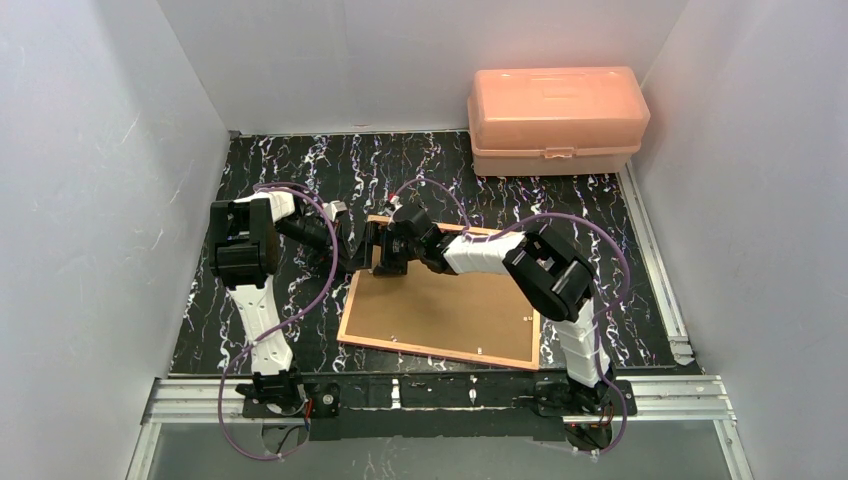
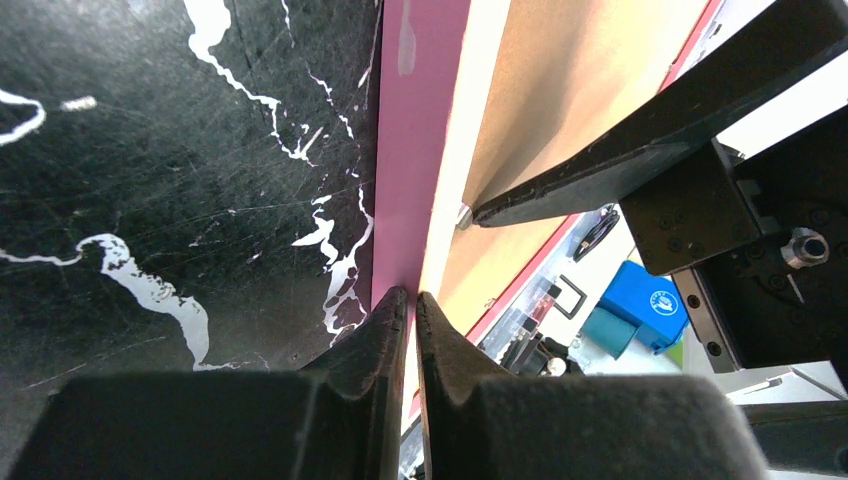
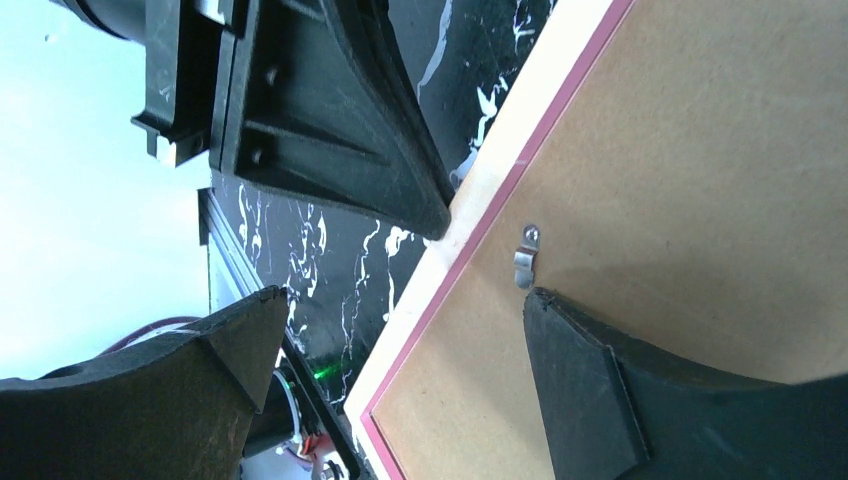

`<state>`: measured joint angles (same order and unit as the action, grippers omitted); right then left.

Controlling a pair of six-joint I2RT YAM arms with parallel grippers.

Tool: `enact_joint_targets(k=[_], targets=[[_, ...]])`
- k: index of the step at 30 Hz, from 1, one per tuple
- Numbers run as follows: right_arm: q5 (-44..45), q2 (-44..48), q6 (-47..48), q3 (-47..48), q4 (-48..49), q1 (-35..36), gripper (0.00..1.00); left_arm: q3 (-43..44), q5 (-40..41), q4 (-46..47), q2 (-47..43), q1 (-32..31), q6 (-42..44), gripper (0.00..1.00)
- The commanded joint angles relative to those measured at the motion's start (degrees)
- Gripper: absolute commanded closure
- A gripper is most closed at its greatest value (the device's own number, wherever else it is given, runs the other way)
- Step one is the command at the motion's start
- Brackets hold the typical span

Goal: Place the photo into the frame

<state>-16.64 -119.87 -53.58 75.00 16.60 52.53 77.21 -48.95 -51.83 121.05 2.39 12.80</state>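
The frame (image 1: 432, 349) lies back up on the black marbled table, its tan rim around the brown backing board (image 1: 450, 305). My left gripper (image 1: 352, 245) is at the frame's far left edge. In the left wrist view its jaws (image 2: 412, 295) are shut on that edge, with the frame's pink outer side to the left and the tan back to the right. My right gripper (image 1: 385, 262) hangs open over the same corner. One of its fingers (image 3: 590, 390) is over the backing board (image 3: 700, 150) beside a small metal clip (image 3: 524, 255); the other is beyond the frame's rim (image 3: 490, 170). The photo is out of view.
A peach plastic box (image 1: 555, 115) stands shut at the back right of the table. White walls close in the left, back and right sides. A metal rail (image 1: 660, 270) runs along the table's right edge, another along the near edge by the arm bases.
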Motion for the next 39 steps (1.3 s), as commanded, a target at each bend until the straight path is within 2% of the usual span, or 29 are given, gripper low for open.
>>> enact_joint_targets(k=[1, 24, 39], targets=[[-0.2, 2.7, 1.6, -2.0, -3.7, 0.8, 0.03, -1.1, 0.7, 0.5, -1.6, -0.4, 0.6, 0.94], [1.6, 0.4, 3.7, 1.5, -4.0, -1.0, 0.03, -1.3, 0.7, 0.4, -1.6, -0.8, 0.7, 0.95], [-1.1, -2.0, 0.6, 1.8, 0.3, -0.5, 0.04, -0.7, 0.8, 0.2, -1.4, -0.9, 0.7, 0.95]])
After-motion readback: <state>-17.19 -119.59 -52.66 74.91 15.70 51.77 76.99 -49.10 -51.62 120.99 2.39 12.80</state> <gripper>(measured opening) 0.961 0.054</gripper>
